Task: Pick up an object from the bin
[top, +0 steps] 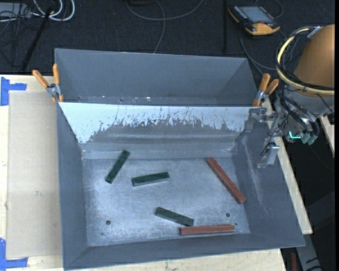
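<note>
The metal bin point(158, 83) looks matt and scratched, 3 green bars point(150, 179) and 2 brown bars point(226, 179) smooth.

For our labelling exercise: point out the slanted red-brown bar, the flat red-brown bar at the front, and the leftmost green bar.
slanted red-brown bar point(226, 180), camera view, mid-length.
front red-brown bar point(207, 228), camera view, middle.
leftmost green bar point(117, 166), camera view, middle.

In the grey metal bin point(68, 151) we see a dark green flat stick point(117, 166) leftmost, a second green stick point(150, 179) beside it, and a third green stick point(174, 216) in front, perhaps touching a reddish-brown flat stick point(207, 228). Another brown stick point(226, 179) lies right.
</note>
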`<action>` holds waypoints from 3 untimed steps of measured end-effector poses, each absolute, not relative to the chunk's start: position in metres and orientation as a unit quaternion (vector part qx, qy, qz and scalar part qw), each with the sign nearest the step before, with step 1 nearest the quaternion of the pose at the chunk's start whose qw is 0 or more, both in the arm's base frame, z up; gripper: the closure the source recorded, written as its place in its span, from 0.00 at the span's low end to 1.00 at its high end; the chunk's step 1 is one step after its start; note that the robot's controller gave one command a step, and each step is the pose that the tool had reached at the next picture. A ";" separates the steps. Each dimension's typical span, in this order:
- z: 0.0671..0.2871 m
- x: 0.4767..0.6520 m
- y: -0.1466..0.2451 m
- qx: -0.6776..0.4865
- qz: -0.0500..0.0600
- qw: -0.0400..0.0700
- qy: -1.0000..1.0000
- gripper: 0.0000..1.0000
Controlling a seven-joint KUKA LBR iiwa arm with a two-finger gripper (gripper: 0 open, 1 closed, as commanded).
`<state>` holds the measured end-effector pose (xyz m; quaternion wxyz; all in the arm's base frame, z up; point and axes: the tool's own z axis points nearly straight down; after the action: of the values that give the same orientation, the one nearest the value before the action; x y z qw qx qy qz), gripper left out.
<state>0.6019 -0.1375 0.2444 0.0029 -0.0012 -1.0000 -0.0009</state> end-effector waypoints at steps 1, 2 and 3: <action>0.104 0.590 -0.123 -0.007 -0.001 0.004 -1.000 0.00; 0.071 0.563 -0.125 -0.129 0.000 0.002 -0.992 0.00; 0.072 0.564 -0.123 -0.126 -0.001 0.000 -0.992 1.00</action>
<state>0.5644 -0.1225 0.0724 0.0004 -0.1262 -0.9920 -0.0012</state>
